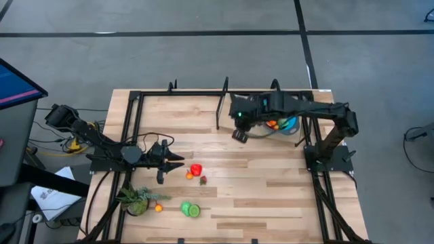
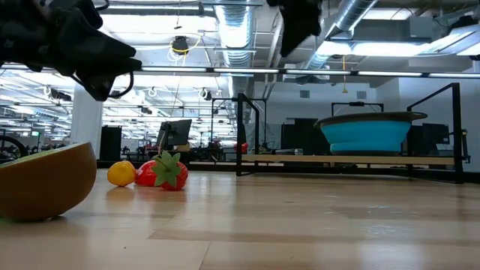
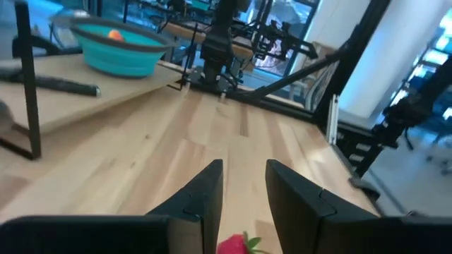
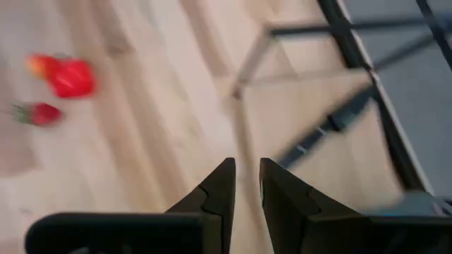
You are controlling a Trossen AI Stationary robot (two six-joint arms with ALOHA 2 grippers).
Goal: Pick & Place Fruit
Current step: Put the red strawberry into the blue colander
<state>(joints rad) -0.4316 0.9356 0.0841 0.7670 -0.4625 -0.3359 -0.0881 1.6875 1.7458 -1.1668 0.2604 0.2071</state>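
Grey concrete floor [image 1: 169, 61] crossed by dark lines, upper frame. Exposed ducts [image 2: 240, 19] and strip lights overhead; monitor [image 1: 13, 85] far left.

Bowl [image 1: 288, 125] under right arm; strawberry [image 1: 203, 179] beside pepper [image 1: 196, 169].

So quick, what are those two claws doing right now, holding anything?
Left gripper: open a little, empty, above a red fruit.
Right gripper: nearly closed, a narrow gap between its fingers, holding nothing, near the blue bowl.
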